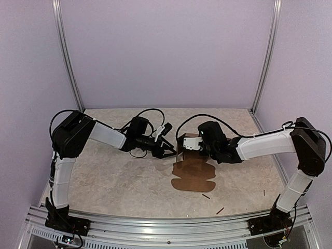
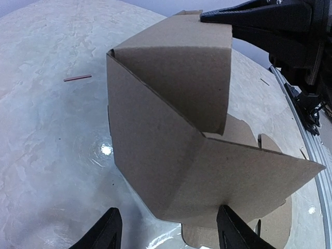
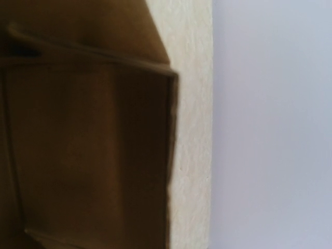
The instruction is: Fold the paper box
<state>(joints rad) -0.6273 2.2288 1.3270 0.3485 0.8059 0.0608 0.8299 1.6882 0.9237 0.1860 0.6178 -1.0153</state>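
The pale, marble-veined surface (image 1: 104, 176) is spreading across the enclosure, smooth and faintly glossy. Plain lilac walls (image 1: 166, 52) are standing round it, and a ribbed metal rail (image 1: 166, 224) is running along its near edge. The left arm (image 1: 104, 136), white-sleeved with black joints, is reaching in from the left. The right arm (image 1: 264, 142) is mirroring it from the right, and the two are meeting near the middle of the surface.

The paper box (image 1: 193, 175) is sitting there, just right of centre: plain brown matte cardboard, still a die-cut sheet. Its near part is lying flat with rounded tabs, while its far part is standing up between the two wrists. In the left wrist view the paper box (image 2: 171, 129) is showing upright panels meeting at sharp creases, one panel folding over at the top and a pointed flap jutting sideways. In the right wrist view the paper box (image 3: 88, 155) is filling the left side, dark and blurred.

The right jaws are closed, pinching the top edge of the raised panel. The left jaws are standing open. Their black fingertips (image 2: 110, 231) are straddling the lower corner of the raised cardboard, one tip clear of it and the other just at its bottom edge.

Thin dark sticks (image 1: 220, 210) are lying on the near right of the surface, one of them just off the box.
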